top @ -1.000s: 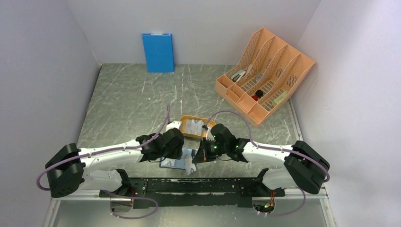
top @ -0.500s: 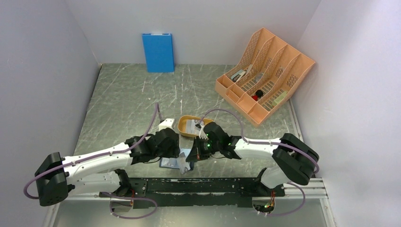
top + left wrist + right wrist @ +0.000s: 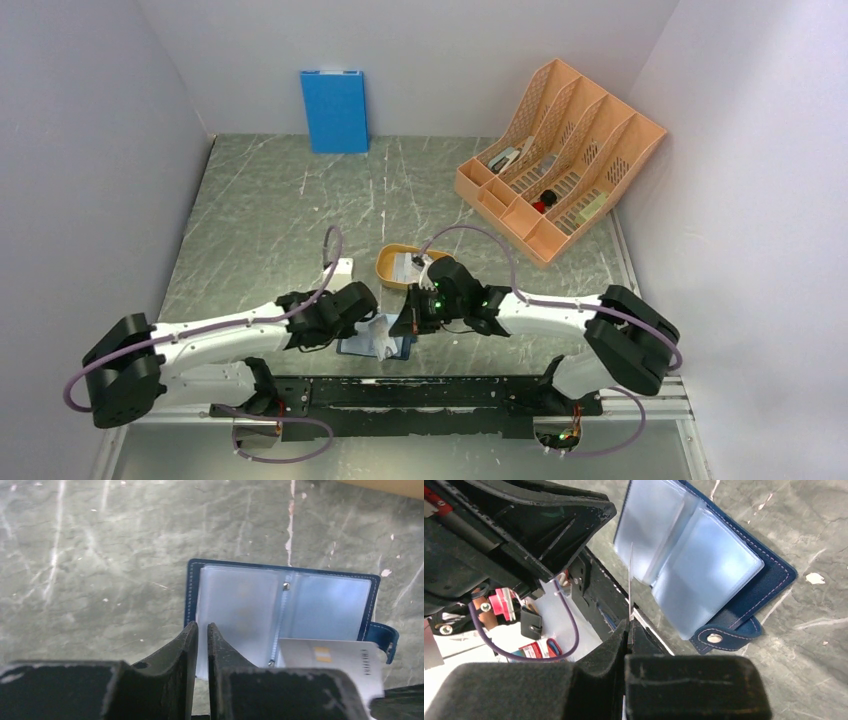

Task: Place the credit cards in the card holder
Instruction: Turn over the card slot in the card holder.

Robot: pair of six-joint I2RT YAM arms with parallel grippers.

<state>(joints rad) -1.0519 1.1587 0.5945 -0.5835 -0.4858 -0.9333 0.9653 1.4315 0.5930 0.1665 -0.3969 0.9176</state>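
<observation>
Navy folding card holder is lying open on the grey table, left gripper nearly closed on its clear pocket. Right gripper is clamping a thin grey card tightly; misalignment could buckle it.

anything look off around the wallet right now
Nothing spilled or damaged. One clear sleeve of the open card holder is between the slightly open jaws of the left gripper, and the card in the right gripper sits outside any pocket.
</observation>
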